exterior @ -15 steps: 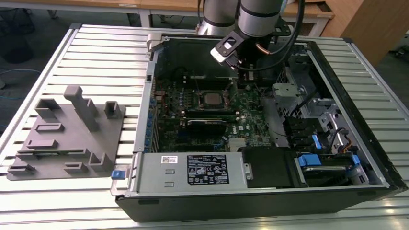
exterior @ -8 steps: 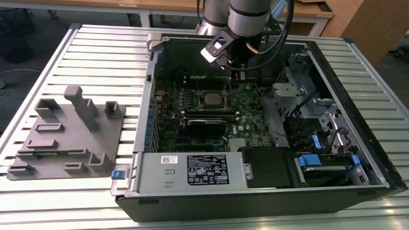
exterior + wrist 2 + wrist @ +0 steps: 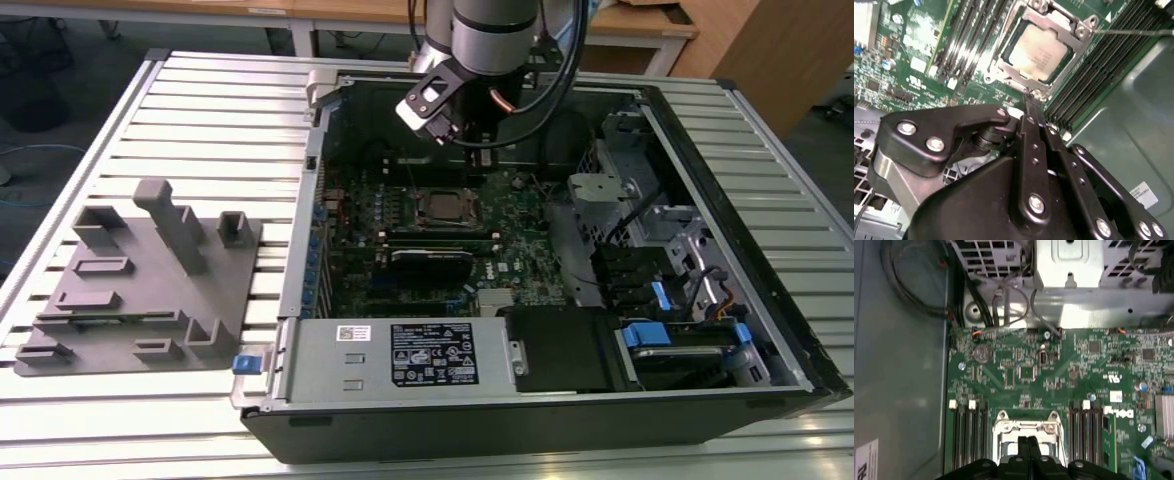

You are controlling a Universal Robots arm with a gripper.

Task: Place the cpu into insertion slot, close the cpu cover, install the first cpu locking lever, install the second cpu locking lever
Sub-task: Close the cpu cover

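The cpu (image 3: 1041,52) lies in the insertion slot (image 3: 1004,67), its dull silver top facing up. The silvery cpu cover (image 3: 1054,22) lies flat around it as a frame. A thin locking lever (image 3: 1134,32) runs out from one corner of the socket across the memory slots. My gripper (image 3: 1029,97) is shut with nothing between its black fingers, its tip just off the socket's edge. In the first wrist view the shut gripper (image 3: 1028,441) hangs over the socket frame (image 3: 1004,427). In the exterior view the gripper (image 3: 470,140) hovers a little beyond the socket (image 3: 445,207), inside the case.
The open computer case (image 3: 747,230) lies on a slatted table, with drive bays on the exterior view's right and the power supply (image 3: 400,355) in front. Long memory slots (image 3: 969,40) flank the socket. A grey fixture block (image 3: 147,280) stands on the exterior view's left.
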